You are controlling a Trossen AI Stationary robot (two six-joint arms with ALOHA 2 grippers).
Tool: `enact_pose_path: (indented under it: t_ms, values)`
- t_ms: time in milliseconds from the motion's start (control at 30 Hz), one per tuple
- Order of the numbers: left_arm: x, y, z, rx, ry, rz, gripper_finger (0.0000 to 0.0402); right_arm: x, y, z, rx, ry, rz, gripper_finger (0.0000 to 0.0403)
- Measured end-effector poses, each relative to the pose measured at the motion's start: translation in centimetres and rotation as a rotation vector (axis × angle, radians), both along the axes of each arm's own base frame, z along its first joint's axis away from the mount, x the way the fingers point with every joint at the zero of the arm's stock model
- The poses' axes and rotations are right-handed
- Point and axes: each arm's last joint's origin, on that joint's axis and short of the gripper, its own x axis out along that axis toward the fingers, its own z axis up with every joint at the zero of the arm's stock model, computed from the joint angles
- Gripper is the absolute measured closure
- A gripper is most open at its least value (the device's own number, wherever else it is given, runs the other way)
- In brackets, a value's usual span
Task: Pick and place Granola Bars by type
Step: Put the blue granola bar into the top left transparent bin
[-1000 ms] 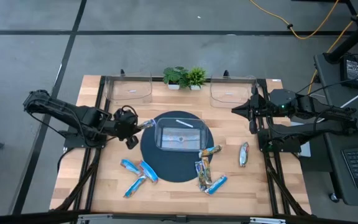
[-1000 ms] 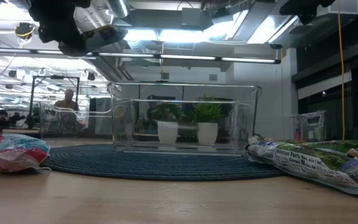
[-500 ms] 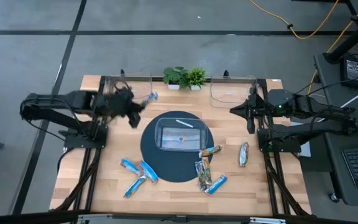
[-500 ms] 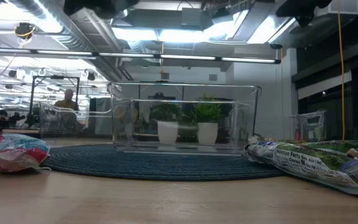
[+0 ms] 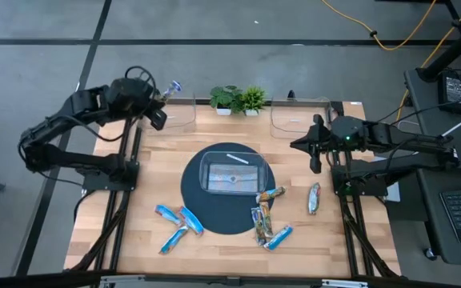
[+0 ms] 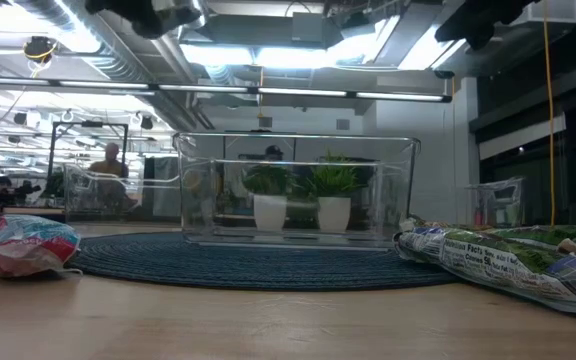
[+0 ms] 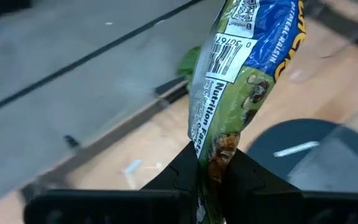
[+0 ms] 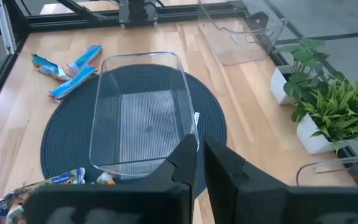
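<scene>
My left gripper (image 5: pixel 164 93) is raised over the table's far left, by the clear left bin (image 5: pixel 166 114), and is shut on a blue and green granola bar (image 7: pixel 241 68). My right gripper (image 5: pixel 314 152) hangs shut with nothing in it, near the clear right bin (image 5: pixel 294 120). A third clear bin (image 5: pixel 230 172) stands on a dark round mat (image 5: pixel 194 196). Lying flat on the table's near half are blue bars (image 5: pixel 178 220), orange-brown bars (image 5: pixel 264 210), one more blue bar (image 5: pixel 279 237) and a grey-silver bar (image 5: pixel 314 198). My left gripper pinches the bar by one crimped end (image 7: pixel 211 163) between its two fingers. The fingers slant downward from the table's left. The bar juts out past the fingertips along their line, its label side (image 7: pixel 219 74) showing, lifted clear of table and bins.
Two potted plants (image 5: pixel 238 99) stand at the far edge between the left and right bins. Black frame rails (image 5: pixel 126 200) run along both sides of the table. In the low view a bar (image 6: pixel 30 245) lies at the left and another (image 6: pixel 508 260) at the right.
My left gripper has risen and swung from beside the centre bin toward the table's far left corner, tipping and turning on the way, with the bar still pinched and carried along. My right gripper has edged slightly toward the table's middle.
</scene>
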Motion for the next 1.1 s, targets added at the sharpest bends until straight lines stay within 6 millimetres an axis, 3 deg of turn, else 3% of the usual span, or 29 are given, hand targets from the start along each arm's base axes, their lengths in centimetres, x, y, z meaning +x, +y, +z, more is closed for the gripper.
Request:
enact_pose_path:
  t_ms: [200,400,700,1100]
  values:
    - [-0.4,4.1,-1.0,0.007,0.184,-0.021,0.0371,-0.1,0.0,0.0,-0.077,0.01,0.045,0.037]
    - [-0.4,8.7,-3.0,-0.097,0.273,-0.119,0.0368,-0.1,-0.1,0.0,-0.091,0.012,0.025,0.037]
    - [-0.1,12.5,-5.3,-0.154,0.34,-0.19,0.0369,-0.1,-0.1,0.0,0.025,-0.009,-0.045,0.037]
    - [-0.2,15.5,-14.3,-0.361,0.474,-0.222,0.0369,-0.1,-0.1,0.0,0.009,-0.006,-0.036,0.037]
